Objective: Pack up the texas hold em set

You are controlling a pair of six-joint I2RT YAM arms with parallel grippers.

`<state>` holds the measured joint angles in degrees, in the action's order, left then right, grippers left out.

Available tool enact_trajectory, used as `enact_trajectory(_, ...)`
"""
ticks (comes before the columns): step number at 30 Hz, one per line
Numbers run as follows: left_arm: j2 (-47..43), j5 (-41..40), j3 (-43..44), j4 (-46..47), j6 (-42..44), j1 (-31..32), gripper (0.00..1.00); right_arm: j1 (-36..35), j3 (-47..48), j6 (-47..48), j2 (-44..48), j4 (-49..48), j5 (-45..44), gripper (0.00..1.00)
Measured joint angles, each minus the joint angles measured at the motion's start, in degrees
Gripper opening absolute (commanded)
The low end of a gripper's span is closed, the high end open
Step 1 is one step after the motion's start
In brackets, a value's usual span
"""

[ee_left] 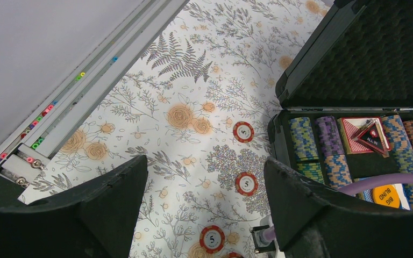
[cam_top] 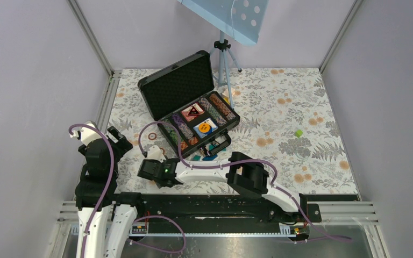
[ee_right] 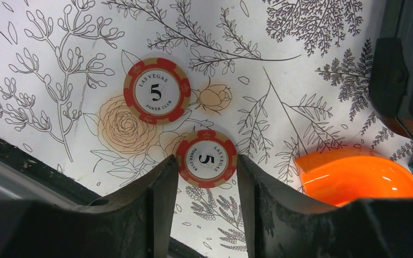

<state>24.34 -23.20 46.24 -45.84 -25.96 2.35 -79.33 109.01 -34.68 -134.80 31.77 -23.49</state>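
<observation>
The black case (cam_top: 178, 86) lies open at the table's middle, lid up, with rows of striped chips (ee_left: 328, 145) and a red card deck (ee_left: 352, 134) in its foam. Loose red "5" chips (ee_left: 246, 183) lie on the cloth left of it. My right gripper (ee_right: 205, 164) is low over the cloth near the case's front left corner. One red chip (ee_right: 206, 158) lies flat between its fingertips, which stand close on both sides; a second chip (ee_right: 156, 91) lies just beyond. My left gripper (ee_left: 204, 166) hangs wide open and empty off to the left of the loose chips.
An orange curved piece (ee_right: 357, 177) lies just right of my right gripper. Small teal and blue blocks (cam_top: 209, 156) sit by the case's front. A green block (cam_top: 299, 133) lies to the right, and a tripod (cam_top: 223, 59) stands behind the case. A metal rail (ee_left: 59, 102) bounds the left side.
</observation>
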Motion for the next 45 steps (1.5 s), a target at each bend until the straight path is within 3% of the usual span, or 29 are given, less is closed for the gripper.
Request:
enact_trajectory(21,0.0,0.0,0.0,0.0,0.0,0.0,0.79,1.2,-1.9,3.1,1.4,-1.3,0.0,0.48)
enact_trajectory(36,0.0,0.0,0.0,0.0,0.0,0.0,0.79,1.7,-4.5,3.5,8.9,-1.4,-0.1,0.48)
enact_trajectory(45,0.0,0.0,0.0,0.0,0.0,0.0,0.79,8.0,-10.3,3.9,15.1,-1.3,-1.3,0.48)
